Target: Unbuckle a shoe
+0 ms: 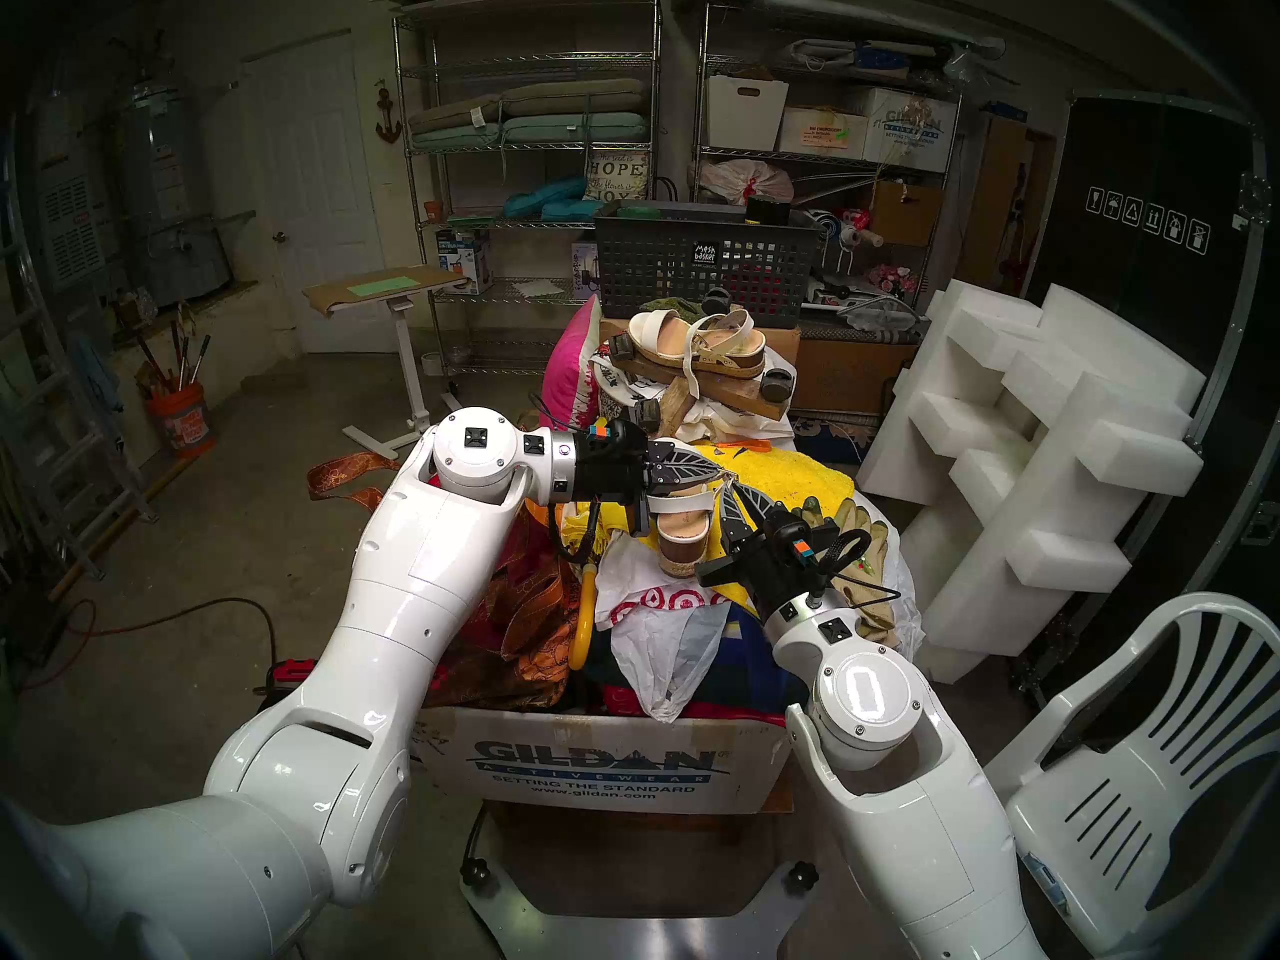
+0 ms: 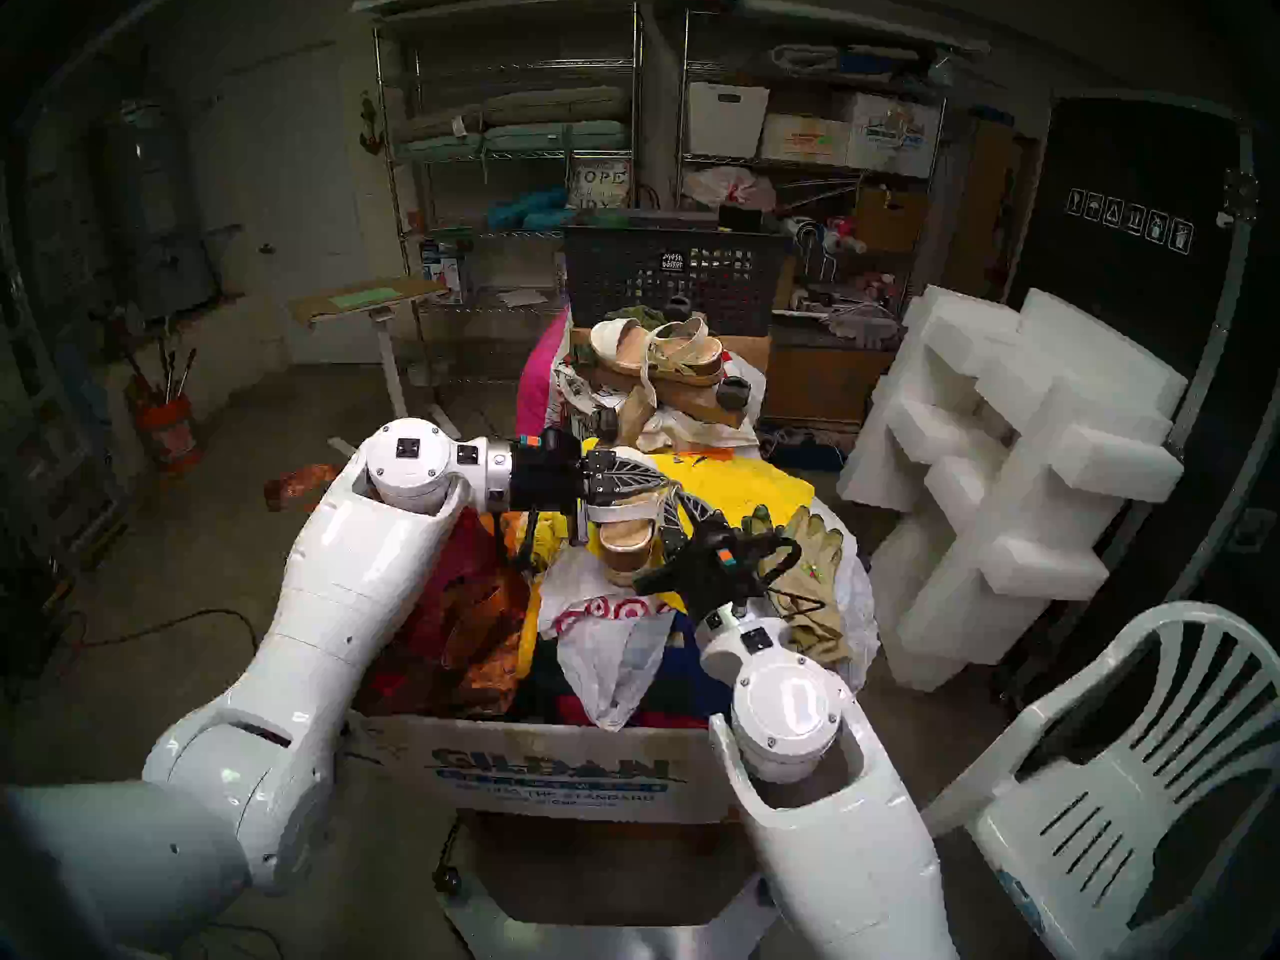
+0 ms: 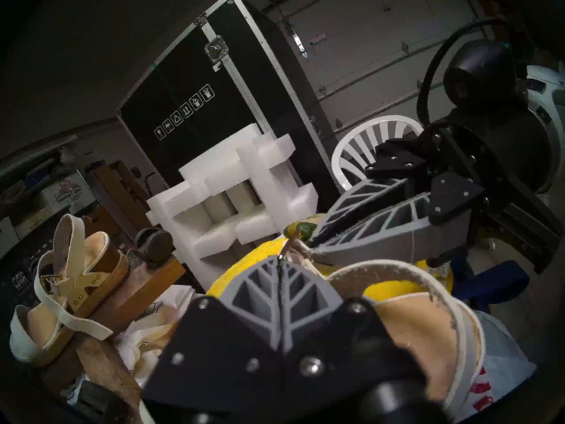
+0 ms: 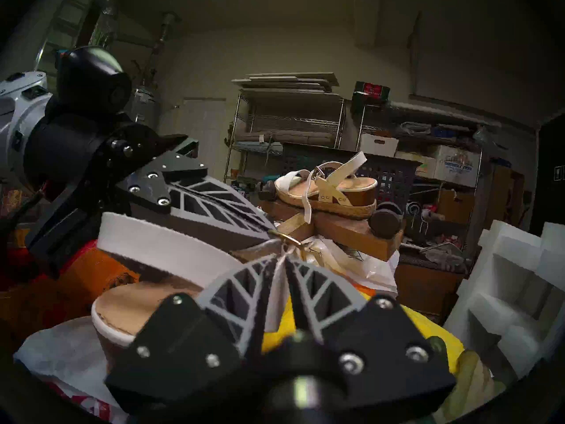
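Observation:
The shoe (image 1: 684, 528), a white-strapped wedge sandal with a tan insole and a jute-wrapped sole, sits on the heap between my two arms. Its toe points away from me. My left gripper (image 1: 726, 478) reaches in from the left and is shut at the brass buckle (image 4: 286, 238) of the thin ankle strap. My right gripper (image 1: 736, 491) comes from the right, tip to tip with the left one. In the right wrist view the right gripper (image 4: 282, 258) is shut on the loose white strap end (image 4: 276, 295), which runs between its fingers. The heel is in view.
A flatter white-strapped platform sandal (image 1: 692, 345) rests on a wooden caster board (image 1: 748, 397) behind. The heap fills a Gildan cardboard box (image 1: 602, 764), with a yellow towel (image 1: 796, 470), gloves (image 1: 862, 522) and a plastic bag (image 1: 658, 609). Foam blocks (image 1: 1039, 467) and a white chair (image 1: 1143, 764) stand at right.

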`<state>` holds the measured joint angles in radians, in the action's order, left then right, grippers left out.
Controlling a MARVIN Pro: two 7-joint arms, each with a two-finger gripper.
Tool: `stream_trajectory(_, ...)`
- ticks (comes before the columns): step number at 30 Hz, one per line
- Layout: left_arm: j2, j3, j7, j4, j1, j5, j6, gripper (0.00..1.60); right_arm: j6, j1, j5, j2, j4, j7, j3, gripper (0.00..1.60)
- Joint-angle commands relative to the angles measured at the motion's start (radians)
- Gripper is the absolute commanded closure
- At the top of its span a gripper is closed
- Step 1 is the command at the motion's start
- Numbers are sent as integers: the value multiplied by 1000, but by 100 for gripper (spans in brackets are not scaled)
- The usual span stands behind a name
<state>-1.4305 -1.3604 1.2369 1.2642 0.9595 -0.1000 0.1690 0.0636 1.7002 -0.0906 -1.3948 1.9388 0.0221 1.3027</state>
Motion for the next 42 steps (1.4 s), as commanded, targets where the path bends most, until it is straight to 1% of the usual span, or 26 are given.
stream_trajectory(1, -7, -9, -4, 27, -7, 10, -5, 160, 4, -21, -30, 2, 5, 12, -7, 134)
stream_trajectory(3, -7, -11, -2, 28, -6, 10, -5, 160, 2, -20, -32, 1, 1, 14, -6, 160)
stream_trajectory(6, -7, -12, 2, 27, -7, 10, -6, 160, 0, -19, -43, -8, -2, 32, -4, 160)
stream_trajectory(8, -8, -13, 3, 27, -6, 10, -6, 160, -4, -19, -41, -8, -1, 33, 0, 145)
stream_trajectory(9, -8, -13, 3, 27, -6, 10, -6, 160, -3, -18, -41, -8, 2, 33, 1, 114)
stream_trajectory(10, -8, -13, 3, 26, -7, 9, -5, 160, -6, -15, -38, -8, 6, 34, 3, 106)
stream_trajectory(11, -9, -14, 3, 25, -7, 9, -5, 160, -6, -14, -39, -8, 9, 34, 3, 106)
stream_trajectory(12, -9, -14, 3, 25, -7, 8, -5, 160, -7, -12, -39, -7, 11, 35, 3, 96)
stream_trajectory(15, -10, -14, 5, 23, -8, 7, -4, 160, -7, -9, -42, -6, 14, 36, 3, 93)
stream_trajectory(31, -14, -14, 4, 17, -10, 2, -1, 160, -2, -18, -32, 0, -1, 17, 2, 93)
stream_trajectory(32, -14, -14, 5, 17, -10, 2, -1, 160, -3, -17, -32, 0, -3, 16, 2, 95)
stream_trajectory(34, -14, -13, 6, 16, -12, 2, -1, 160, -4, -18, -37, 1, -8, 14, 2, 135)
stream_trajectory(35, -14, -12, 6, 15, -12, 2, -1, 160, -6, -18, -37, 0, -9, 14, 2, 160)
stream_trajectory(40, -15, -10, 10, 15, -14, 2, -5, 160, -24, -31, -45, -1, -17, 11, 1, 160)
stream_trajectory(42, -15, -10, 10, 15, -15, 2, -6, 160, -20, -36, -44, -2, -16, 8, 2, 160)
